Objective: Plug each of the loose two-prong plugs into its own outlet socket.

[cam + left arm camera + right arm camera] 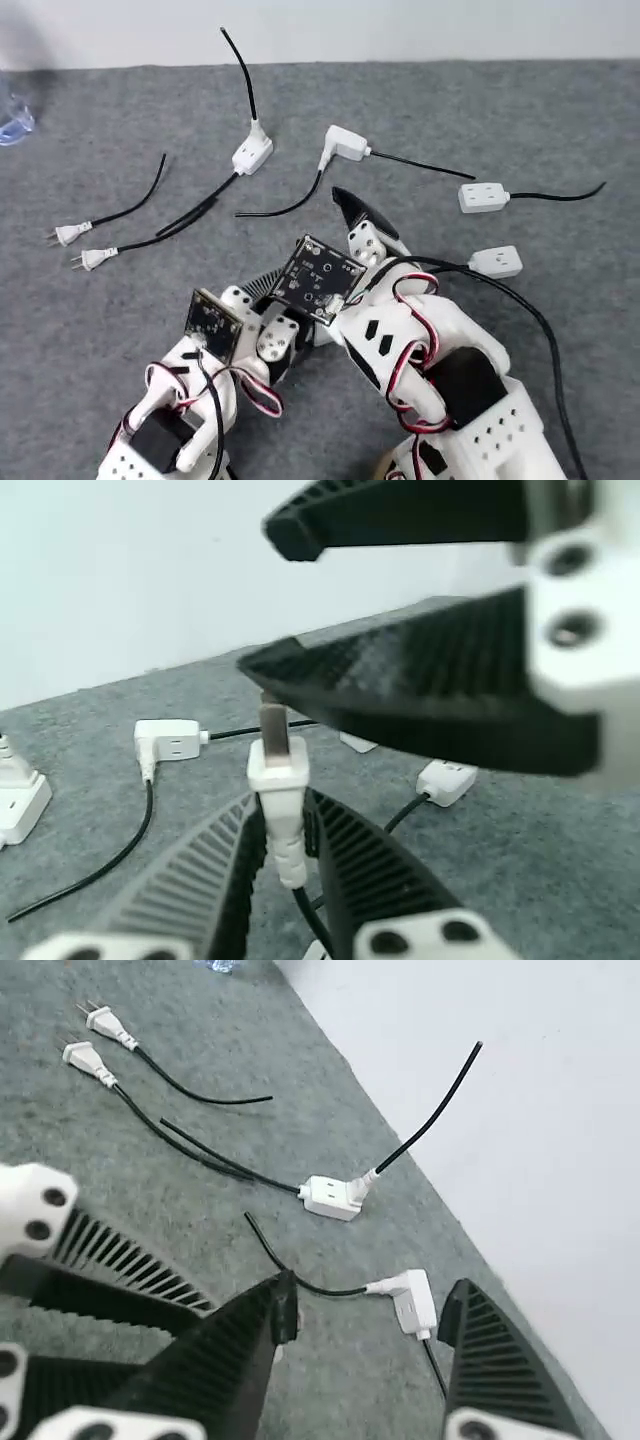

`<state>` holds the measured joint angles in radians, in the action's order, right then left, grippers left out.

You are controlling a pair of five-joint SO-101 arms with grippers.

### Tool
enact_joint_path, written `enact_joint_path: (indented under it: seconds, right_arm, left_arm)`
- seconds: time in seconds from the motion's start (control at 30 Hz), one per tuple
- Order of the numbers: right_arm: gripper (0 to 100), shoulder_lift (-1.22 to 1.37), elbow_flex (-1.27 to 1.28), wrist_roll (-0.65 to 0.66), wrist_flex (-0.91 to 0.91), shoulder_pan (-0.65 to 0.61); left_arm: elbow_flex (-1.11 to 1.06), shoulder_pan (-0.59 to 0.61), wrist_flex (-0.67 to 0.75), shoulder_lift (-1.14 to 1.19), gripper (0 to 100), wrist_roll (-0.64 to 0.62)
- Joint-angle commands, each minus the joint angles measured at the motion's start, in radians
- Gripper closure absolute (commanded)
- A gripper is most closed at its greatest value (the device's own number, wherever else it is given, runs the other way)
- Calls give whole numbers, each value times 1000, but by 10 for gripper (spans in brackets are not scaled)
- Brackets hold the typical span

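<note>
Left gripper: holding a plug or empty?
Holding. In the left wrist view the left gripper is shut on a white two-prong plug, its prongs bare, in no socket.

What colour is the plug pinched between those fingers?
The plug is white; clearest in the left wrist view.

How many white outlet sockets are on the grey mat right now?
4. Far socket centre-left; angled socket at centre; right socket far right; near socket on the right, nearer the arms. Others may hide under them.
</note>
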<state>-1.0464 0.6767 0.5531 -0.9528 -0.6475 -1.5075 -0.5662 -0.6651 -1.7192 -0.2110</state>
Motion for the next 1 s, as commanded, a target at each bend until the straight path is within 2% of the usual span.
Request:
enact_joint_path:
  seconds: [0.0, 0.37, 0.7, 0.97]
  right_arm:
    - [751, -15, -9, 6, 22, 2]
    - [751, -16, -75, -31, -5, -84]
    - [751, -15, -140, -35, -53, -90]
    - [753, 41, -71, -37, -16, -84]
  left_arm:
    - [56, -12, -64, -118, 987, -12]
    - [35, -14, -44, -101, 987, -12]
    - [33, -11, -44, -101, 987, -12]
    - [12, -8, -26, -101, 987, -12]
